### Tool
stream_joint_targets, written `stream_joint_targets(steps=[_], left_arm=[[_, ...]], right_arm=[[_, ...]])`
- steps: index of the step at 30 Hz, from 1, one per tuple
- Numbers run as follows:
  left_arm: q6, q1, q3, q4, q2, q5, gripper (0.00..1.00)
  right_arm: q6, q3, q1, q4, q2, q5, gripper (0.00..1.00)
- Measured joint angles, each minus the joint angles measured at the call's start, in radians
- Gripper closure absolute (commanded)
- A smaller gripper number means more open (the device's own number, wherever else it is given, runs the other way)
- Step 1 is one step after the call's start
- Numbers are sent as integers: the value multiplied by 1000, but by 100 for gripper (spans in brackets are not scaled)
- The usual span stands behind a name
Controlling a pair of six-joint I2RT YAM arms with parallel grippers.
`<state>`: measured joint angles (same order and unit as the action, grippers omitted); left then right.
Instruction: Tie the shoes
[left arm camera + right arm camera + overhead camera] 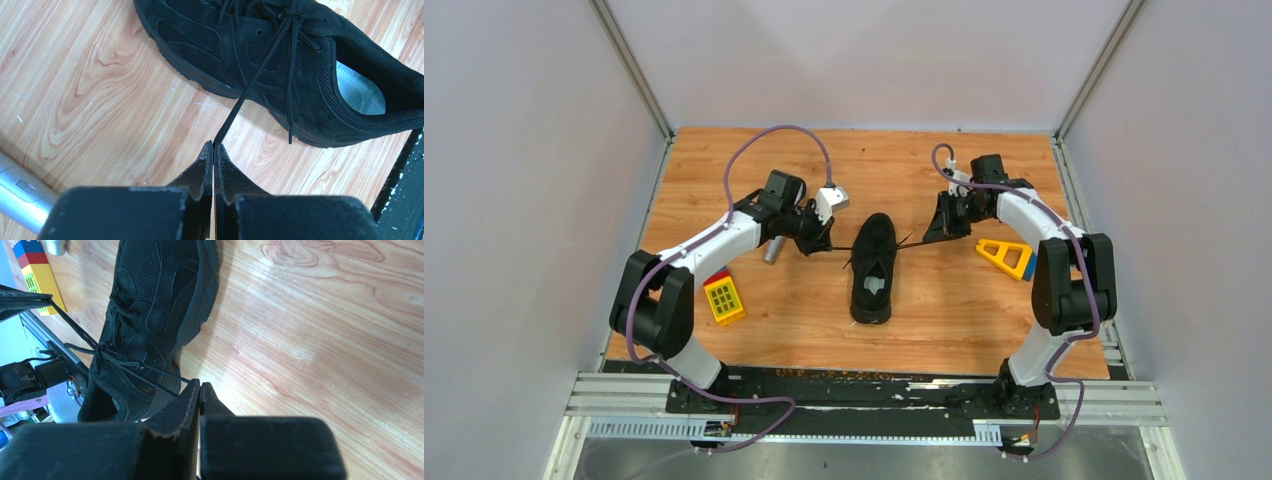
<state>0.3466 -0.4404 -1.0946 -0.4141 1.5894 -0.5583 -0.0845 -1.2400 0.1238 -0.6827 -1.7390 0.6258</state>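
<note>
Yellow block (724,299) on bench (944,320), 8 o'clock of sneaker. Black sneaker (873,268) mid-bench, heel at 6, toe at 12. Yellow wedge (1007,256) at its 3. Left hand (214,146) at 10, fingers together, pinching taut lace (250,82). Right hand (199,384) at 2, clamped on other lace (160,373).

Top camera looks down; both close wrist cameras share the sneaker (225,50).

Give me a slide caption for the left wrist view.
Left pincer shut on a taut black lace leading to the black sneaker on the wooden table.
</note>
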Motion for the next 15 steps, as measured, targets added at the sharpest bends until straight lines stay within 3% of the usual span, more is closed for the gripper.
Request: stream_joint_targets(steps=[15], left_arm=[[21,0,1,-4,0,6,100]], right_arm=[[0,0,0,-1,5,14,100]])
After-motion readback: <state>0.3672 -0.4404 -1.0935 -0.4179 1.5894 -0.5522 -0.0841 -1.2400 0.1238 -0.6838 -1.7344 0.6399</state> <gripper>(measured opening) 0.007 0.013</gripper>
